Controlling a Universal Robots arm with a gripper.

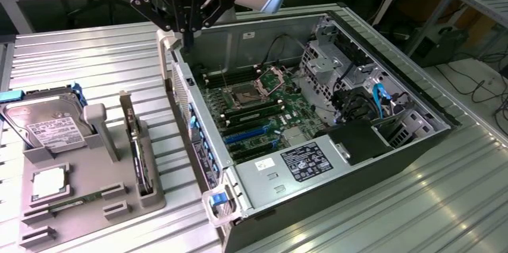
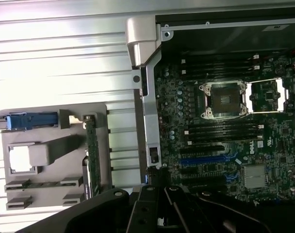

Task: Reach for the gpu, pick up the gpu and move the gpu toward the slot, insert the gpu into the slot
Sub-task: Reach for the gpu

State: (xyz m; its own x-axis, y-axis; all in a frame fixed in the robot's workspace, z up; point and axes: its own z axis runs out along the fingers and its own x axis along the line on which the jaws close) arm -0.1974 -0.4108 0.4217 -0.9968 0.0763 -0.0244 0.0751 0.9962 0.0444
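Note:
The gpu (image 1: 137,149) stands thin edge-on in a grey holder tray (image 1: 87,217) on the exterior view's left, its silver bracket at the far end. My gripper (image 1: 188,43) hangs shut and holds nothing, above the far left corner of the open computer case (image 1: 413,146), well apart from the gpu. Blue slots (image 1: 247,134) lie on the motherboard inside the case. In the wrist view the gpu (image 2: 92,145) shows as a narrow green strip in the tray, the blue slot (image 2: 203,158) lies on the board, and my gripper (image 2: 159,187) is dark, over the case wall.
A silver hard drive (image 1: 46,125) with a white label stands in the tray beside the gpu. A thin memory stick (image 1: 75,201) and a square chip (image 1: 49,180) lie in it too. Ribbed metal tabletop (image 1: 95,62) surrounds the case. Cables (image 1: 381,101) fill the case's far end.

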